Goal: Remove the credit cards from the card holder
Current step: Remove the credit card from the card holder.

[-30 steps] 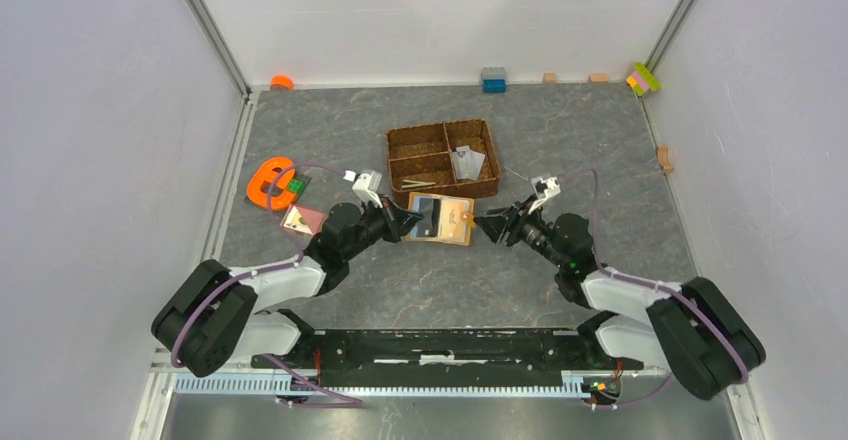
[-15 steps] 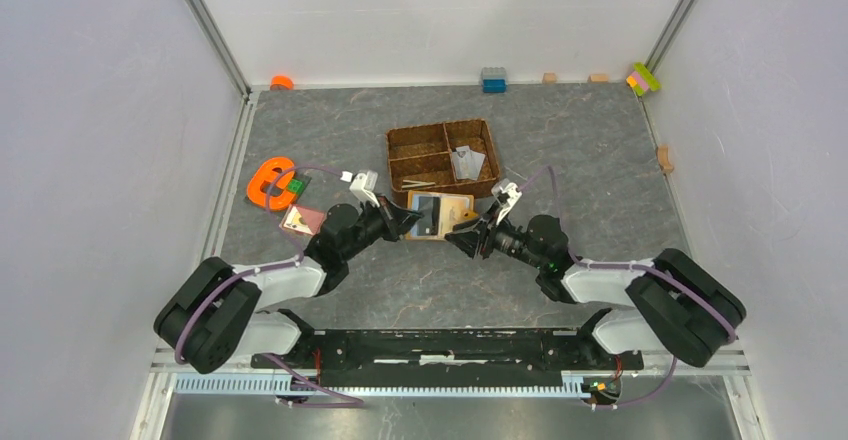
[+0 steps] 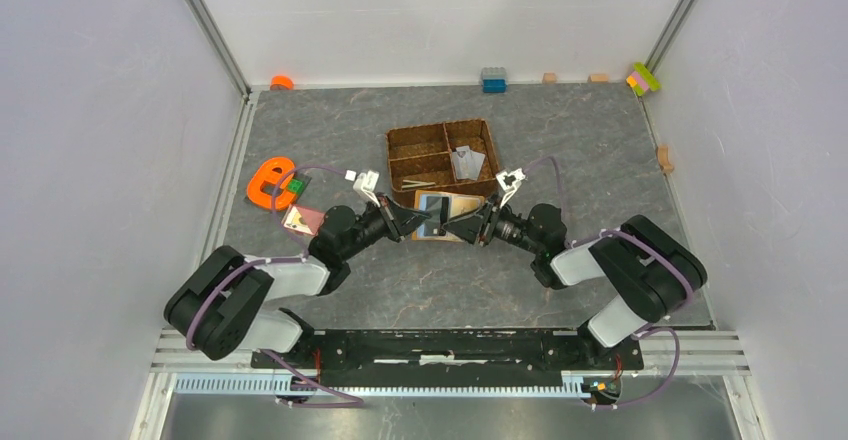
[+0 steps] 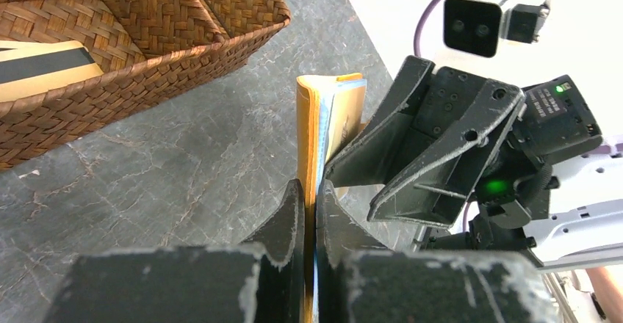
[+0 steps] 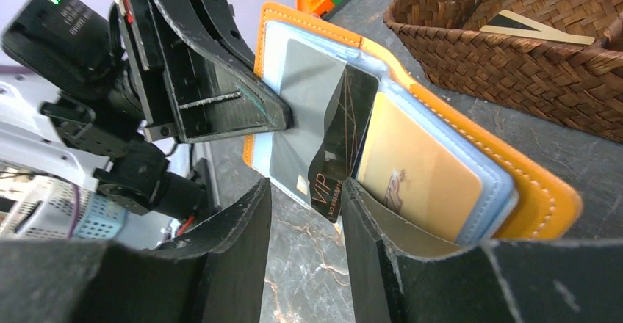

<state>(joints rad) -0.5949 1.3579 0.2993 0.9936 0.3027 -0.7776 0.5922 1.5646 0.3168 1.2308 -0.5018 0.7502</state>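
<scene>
Card holder (image 3: 455, 207) at mid-worktop (image 3: 600, 160), open, lining showing, just on the near side of the woven tray (image 3: 440, 125). Seen from above, no bare grey surface shows between its far edge and the tray's near wall.

Left hand (image 3: 418, 222) is pressed together on the holder's left edge, the orange cover pinched between both fingers. Right hand (image 3: 462, 228) is at the holder's right side with its fingers spread. The low corner of the grey card's dark VIP end (image 5: 345, 139) lies between the tips, not gripped.

Cards in the holder: two.
- grey card (image 5: 301, 95) with a dark VIP end
- beige card (image 5: 419, 183) in the right pocket

Tray: three compartments. One striped beige card (image 5: 547, 31) lies in the near-left one. Pale grey cards (image 3: 466, 163) lie in the right one, number unclear.

Open worktop lies on the near side and to the right of both hands.
</scene>
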